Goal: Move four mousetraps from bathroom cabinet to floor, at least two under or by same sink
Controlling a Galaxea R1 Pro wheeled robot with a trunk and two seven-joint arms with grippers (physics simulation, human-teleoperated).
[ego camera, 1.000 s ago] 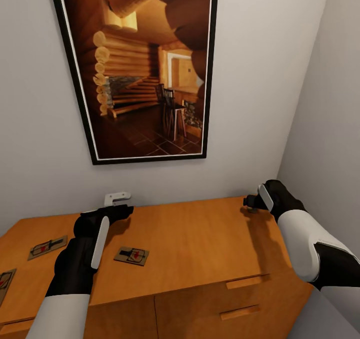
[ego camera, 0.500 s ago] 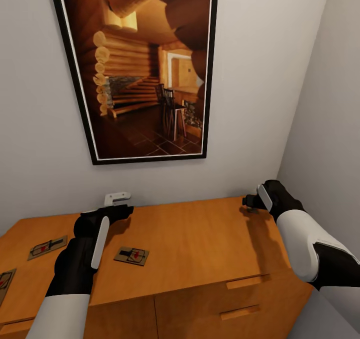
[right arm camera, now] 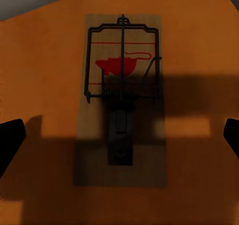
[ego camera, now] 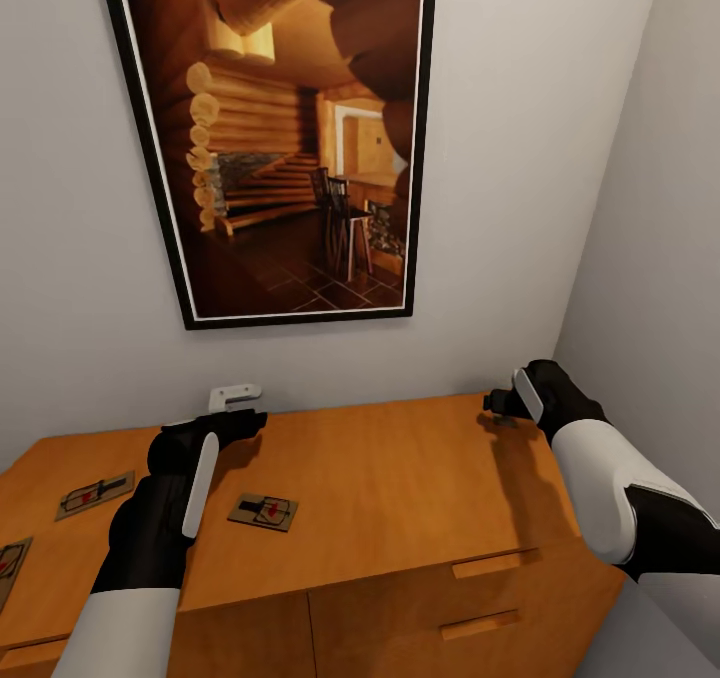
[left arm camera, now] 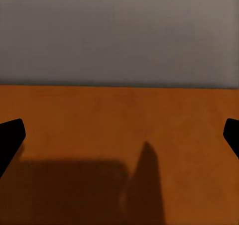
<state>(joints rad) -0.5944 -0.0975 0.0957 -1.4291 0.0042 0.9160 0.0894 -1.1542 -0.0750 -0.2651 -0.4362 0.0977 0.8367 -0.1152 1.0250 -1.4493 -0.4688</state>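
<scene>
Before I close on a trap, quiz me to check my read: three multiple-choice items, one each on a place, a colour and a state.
1. Where is the mousetrap under the right hand?
A) on the cabinet top, near its right rear corner
B) on the floor
C) in a drawer
2. What colour is that trap's printed mark?
A) blue
B) red
C) green
3. The left hand is:
A) shut on a trap
B) shut on a handle
C) open over bare wood
Answers: 1 A, the head view shows it by that corner; 2 B, the right wrist view shows red; 3 C, its fingers stand wide apart.
</scene>
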